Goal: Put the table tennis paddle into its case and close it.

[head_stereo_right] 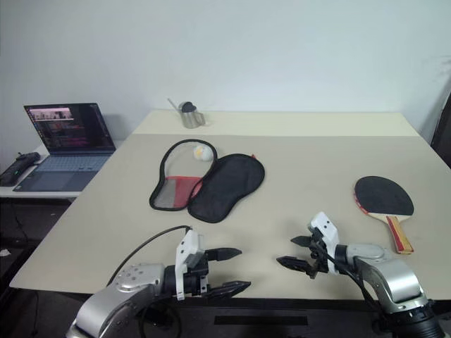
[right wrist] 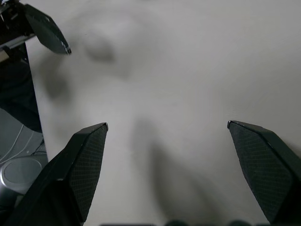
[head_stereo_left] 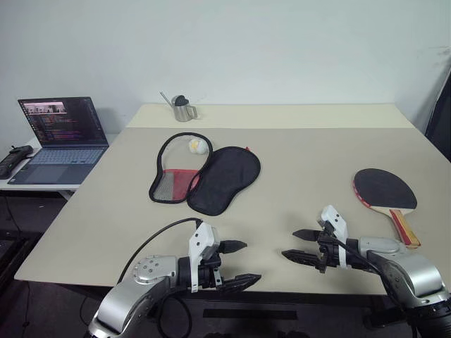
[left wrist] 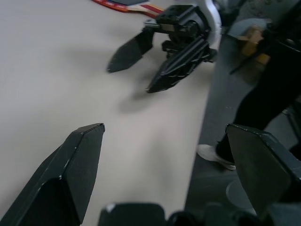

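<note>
- Both grippers, the left gripper [head_stereo_left: 236, 264] and the right gripper [head_stereo_left: 299, 245], hover with jaws wide apart and empty over the near edge of the beige table [head_stereo_left: 296, 151].
- Probably the round table tennis paddle with black rubber face, red rim and light wooden handle [head_stereo_left: 386, 194] is light and stiff; its handle looks best to grasp.
- It lies flat at the right, well apart from the black fabric paddle-shaped case [head_stereo_left: 206, 176], which lies unzipped at the middle and looks soft.

Paddle and open case lying flat on the table [head_stereo_left: 296, 176], well apart.
The table tennis paddle [head_stereo_left: 384, 190] lies black face up, wooden handle toward the near edge, at right; the case [head_stereo_left: 204, 176] lies unzipped, black flap spread beside its red-and-mesh panel, ball charm inside.
</note>
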Motion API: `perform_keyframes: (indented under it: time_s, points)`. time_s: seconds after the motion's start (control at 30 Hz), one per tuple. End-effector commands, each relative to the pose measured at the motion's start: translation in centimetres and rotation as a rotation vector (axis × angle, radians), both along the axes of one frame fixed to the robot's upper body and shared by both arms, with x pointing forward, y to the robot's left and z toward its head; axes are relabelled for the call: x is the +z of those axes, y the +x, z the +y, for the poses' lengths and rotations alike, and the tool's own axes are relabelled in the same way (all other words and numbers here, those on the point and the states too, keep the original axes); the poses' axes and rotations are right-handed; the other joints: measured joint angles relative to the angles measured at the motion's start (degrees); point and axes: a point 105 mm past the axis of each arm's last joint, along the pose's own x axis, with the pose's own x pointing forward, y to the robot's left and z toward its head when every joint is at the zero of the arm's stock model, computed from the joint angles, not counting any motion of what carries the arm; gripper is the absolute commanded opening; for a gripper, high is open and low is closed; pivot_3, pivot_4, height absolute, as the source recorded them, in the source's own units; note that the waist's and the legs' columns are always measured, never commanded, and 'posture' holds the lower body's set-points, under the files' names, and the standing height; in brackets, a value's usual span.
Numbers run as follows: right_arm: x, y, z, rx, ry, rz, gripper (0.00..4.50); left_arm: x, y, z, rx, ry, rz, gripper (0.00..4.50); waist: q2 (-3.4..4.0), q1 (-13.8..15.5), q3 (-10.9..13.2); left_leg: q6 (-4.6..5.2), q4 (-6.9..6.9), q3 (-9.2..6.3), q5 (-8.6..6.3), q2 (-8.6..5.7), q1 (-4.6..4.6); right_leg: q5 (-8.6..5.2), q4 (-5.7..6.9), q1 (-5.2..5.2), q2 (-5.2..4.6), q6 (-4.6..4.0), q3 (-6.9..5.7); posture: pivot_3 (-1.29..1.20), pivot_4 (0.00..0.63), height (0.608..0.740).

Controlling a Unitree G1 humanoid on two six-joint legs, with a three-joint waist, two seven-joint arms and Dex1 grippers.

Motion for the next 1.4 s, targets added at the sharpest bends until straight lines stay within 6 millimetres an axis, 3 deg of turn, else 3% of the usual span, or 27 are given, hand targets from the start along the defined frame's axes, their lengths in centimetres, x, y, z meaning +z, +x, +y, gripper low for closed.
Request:
perform_keyframes:
  time_s: [0.03,0.43,0.87,0.97,1.1,1.4]
  points:
    - [0.7,-0.3,0.0,0.003,0.002,-0.023,4.47,0.4,0.1,-0.7,-0.034,-0.017,-0.029,4.50,-0.01,0.02,0.01,0.00,0.01,0.00,0.00,0.00,0.00,0.00,0.00,0.00,0.00,0.00,0.00,0.00,0.150,0.740]
    - [2.0,-0.6,0.6,-0.005,0.041,-0.041,4.47,0.3,0.7,0.2,-0.026,-0.013,-0.038,4.50,-0.03,0.00,0.02,0.00,0.01,-0.03,0.00,0.00,-0.01,0.00,0.00,0.00,0.00,0.00,-0.02,0.00,0.150,0.740]
    - [2.4,-0.2,3.5,0.066,0.088,-0.044,4.47,0.9,0.9,2.3,0.080,-0.017,-0.045,4.50,-0.04,-0.05,0.01,-0.02,0.00,-0.05,-0.03,-0.01,0.03,-0.01,0.00,0.01,-0.01,0.01,-0.01,0.00,0.150,0.740]
    - [3.4,0.7,2.6,0.038,0.109,-0.071,4.47,1.3,2.2,2.6,0.122,-0.007,-0.086,4.50,-0.07,-0.03,-0.03,-0.04,0.06,0.02,-0.28,-0.09,0.09,-0.19,-0.06,0.08,-0.07,0.13,0.04,0.00,0.150,0.740]
    - [4.3,1.9,3.0,0.034,0.130,-0.102,4.47,3.1,3.8,4.0,0.199,-0.044,-0.135,4.50,-0.15,-0.30,-0.27,-0.09,0.14,0.10,-0.98,-0.10,0.08,-0.48,-0.55,0.20,-0.11,0.32,0.06,0.00,0.150,0.740]
    - [7.0,3.5,5.6,0.062,0.229,-0.159,4.47,4.8,5.8,8.0,0.330,-0.029,-0.190,4.50,-0.19,-2.22,-0.34,-0.10,0.12,-0.30,-1.82,-0.12,-0.05,-0.49,-0.67,-0.01,-0.49,0.30,-1.24,0.00,0.150,0.740]
